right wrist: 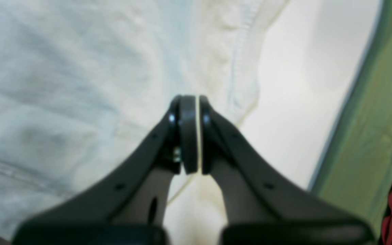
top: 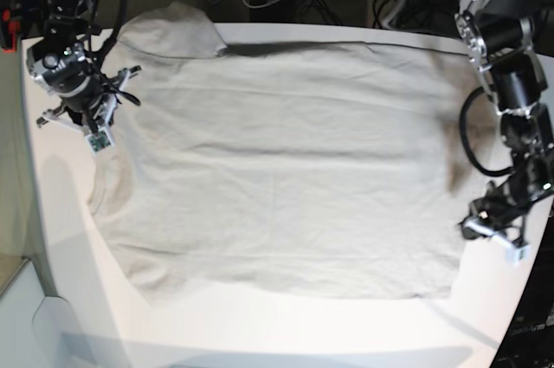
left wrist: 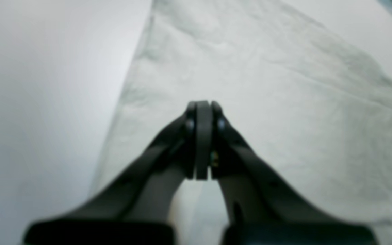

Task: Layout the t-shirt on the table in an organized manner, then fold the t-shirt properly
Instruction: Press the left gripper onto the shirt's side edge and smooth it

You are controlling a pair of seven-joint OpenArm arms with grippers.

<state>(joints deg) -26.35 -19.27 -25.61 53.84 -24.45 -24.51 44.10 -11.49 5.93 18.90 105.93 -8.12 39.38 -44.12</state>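
Currently I see the t-shirt (top: 277, 177) spread flat over the table (top: 286, 329). At 9 o'clock, right gripper (top: 97, 121) clenched, empty, by the sleeve. At 3 o'clock, left gripper (top: 495, 231) clenched, empty, near the hem. I'd grip matching corners for an even fold.

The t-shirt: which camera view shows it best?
The base view: the whole t-shirt lies spread on the table. The left wrist view shows only blurred fabric beside one edge; the right wrist view shows a stitched hem.
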